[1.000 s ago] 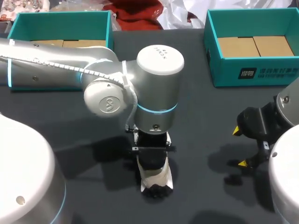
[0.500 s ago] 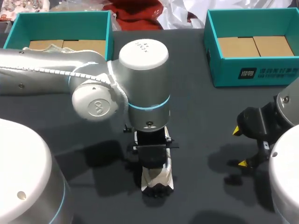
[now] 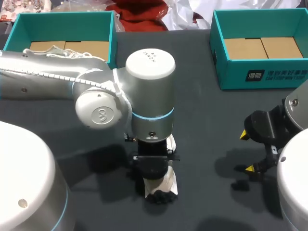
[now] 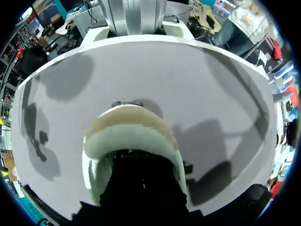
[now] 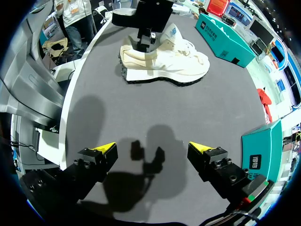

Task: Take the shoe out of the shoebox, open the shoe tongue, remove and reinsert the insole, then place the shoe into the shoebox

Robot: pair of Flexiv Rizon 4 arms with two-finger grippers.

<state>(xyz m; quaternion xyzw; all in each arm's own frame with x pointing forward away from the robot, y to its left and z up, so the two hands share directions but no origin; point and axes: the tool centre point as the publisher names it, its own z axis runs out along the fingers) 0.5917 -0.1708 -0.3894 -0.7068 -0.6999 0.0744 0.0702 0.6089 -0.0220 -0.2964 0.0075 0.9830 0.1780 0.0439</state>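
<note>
Plainly the sneaker [image 3: 162,185] is out of its box. It stands on its sole near the middle of the dark table [image 3: 216,120], well apart from the teal left shoebox [image 3: 62,26] and the teal right shoebox [image 3: 260,33] at the far edge.

The left gripper [image 3: 151,164] comes straight down onto the heel end, its fingers sunk at the collar, which I judge suits reaching inside for the insole. Its yellow tips are hidden there, so I cannot tell whether it is shut on nothing or clamped on something thin.

The right gripper [image 5: 153,149] hangs low over bare table beside the shoe, with its fingers spread wide and holding nothing. It is probably parked clear of the work.

The sneaker is cream, with a black lugged outsole, and its toe points toward the boxes. A pale flap [image 5: 171,32] with a blue patch stands up by the left gripper; I cannot tell whether it is the tongue or the insole.
</note>
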